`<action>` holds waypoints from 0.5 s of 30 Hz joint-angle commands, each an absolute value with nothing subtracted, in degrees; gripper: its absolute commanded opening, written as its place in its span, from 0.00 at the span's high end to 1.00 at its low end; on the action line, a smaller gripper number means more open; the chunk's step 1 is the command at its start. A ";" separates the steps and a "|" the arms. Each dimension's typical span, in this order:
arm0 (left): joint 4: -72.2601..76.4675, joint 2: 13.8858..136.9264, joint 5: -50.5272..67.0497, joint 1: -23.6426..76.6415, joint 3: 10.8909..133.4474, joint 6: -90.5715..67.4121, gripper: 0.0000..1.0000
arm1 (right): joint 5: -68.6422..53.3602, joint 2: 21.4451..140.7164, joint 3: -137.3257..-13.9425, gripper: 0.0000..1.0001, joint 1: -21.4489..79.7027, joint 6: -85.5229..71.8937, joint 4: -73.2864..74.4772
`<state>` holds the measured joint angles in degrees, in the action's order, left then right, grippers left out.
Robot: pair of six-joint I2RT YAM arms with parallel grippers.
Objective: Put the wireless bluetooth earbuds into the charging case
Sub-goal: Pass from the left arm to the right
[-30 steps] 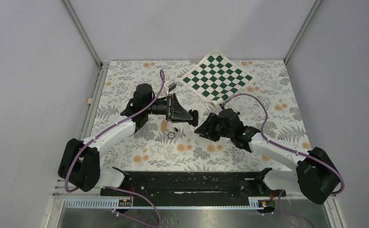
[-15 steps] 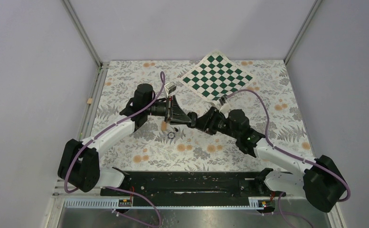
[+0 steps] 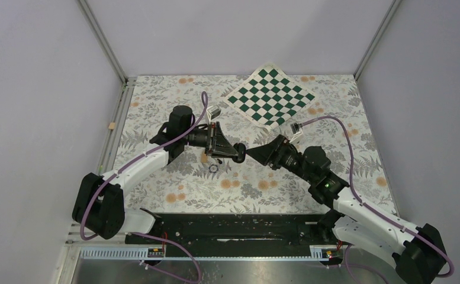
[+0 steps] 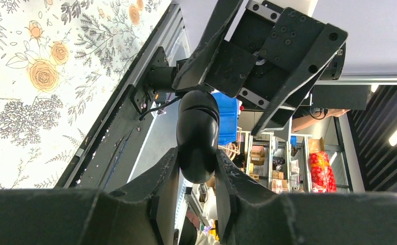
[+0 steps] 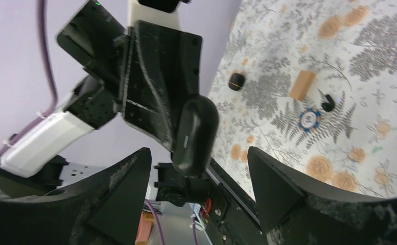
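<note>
The charging case (image 4: 198, 133), a black rounded pebble with its lid closed, is held above the table, pinched between the fingers of my left gripper (image 4: 196, 155). In the top view the left gripper (image 3: 233, 150) points right with the case (image 3: 240, 152) at its tip. My right gripper (image 3: 254, 154) faces it, open. In the right wrist view the case (image 5: 195, 133) has its free end just between the open right gripper's (image 5: 199, 153) tips, touching neither. Two black earbuds lie on the floral table, one (image 5: 235, 80) farther off, one (image 5: 328, 103) next to the ring.
A small tan strip (image 5: 302, 84) and a dark ring with a pale centre (image 5: 309, 118) lie on the table (image 3: 156, 106) below the grippers; the ring also shows in the top view (image 3: 214, 167). A green-and-white chequered mat (image 3: 270, 97) lies at the back.
My right arm has risen, and its gripper has opened wider by the case. The left gripper has held the case almost still.
</note>
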<state>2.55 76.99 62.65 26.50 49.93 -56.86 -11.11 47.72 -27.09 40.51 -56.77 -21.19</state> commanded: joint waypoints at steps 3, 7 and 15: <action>8.05 76.41 64.91 26.63 51.12 -57.84 1.00 | -15.91 52.46 -23.96 0.25 37.35 -67.67 -39.25; 9.34 75.91 64.92 26.63 50.62 -59.15 1.00 | -18.67 58.72 -20.81 0.28 36.22 -74.88 -53.92; 11.69 75.68 64.67 26.63 49.66 -60.64 1.00 | -21.91 62.50 -20.54 0.30 36.15 -76.89 -60.97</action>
